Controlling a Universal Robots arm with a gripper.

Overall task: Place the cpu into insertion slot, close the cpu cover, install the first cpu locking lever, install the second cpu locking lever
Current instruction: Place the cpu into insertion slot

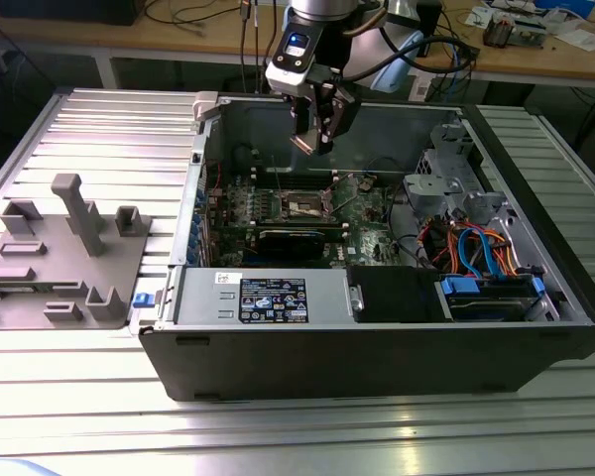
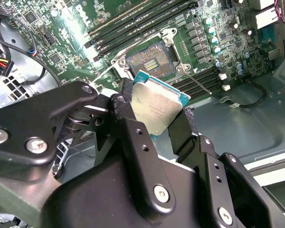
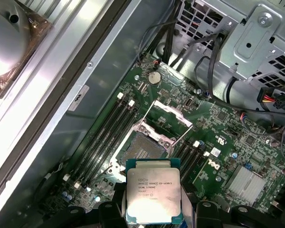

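In the exterior view, the gripper (image 1: 313, 145) hangs inside the open computer case (image 1: 377, 347), over the insertion slot (image 1: 302, 205) on the green motherboard (image 1: 362, 213) and well apart from it. From here we judge the placing step to be under way, with nothing seated yet.

In the second wrist view, the two black fingers (image 2: 133, 137) are clamped on opposite edges of the cpu (image 2: 156, 107), with its silvery top face towards the camera. Below it, the slot lies bare with its contact field exposed. A thin locking lever (image 2: 198, 85) stands swung out to the side, clear of the opening. We would keep the chip flat to the board as it comes down, because a low corner would meet those fine contacts first.

In the first wrist view, the chip sits in the grip with the slot just beyond it, and the cpu cover (image 3: 172, 113) is raised at the slot's far edge. We think the chip's edges run roughly square to the slot's rim. To do this step well, we would centre the chip over the opening while it is clear of the slot and match its keyed corner. We would then lower it straight without sliding and let it go only once it rests evenly inside the rim.
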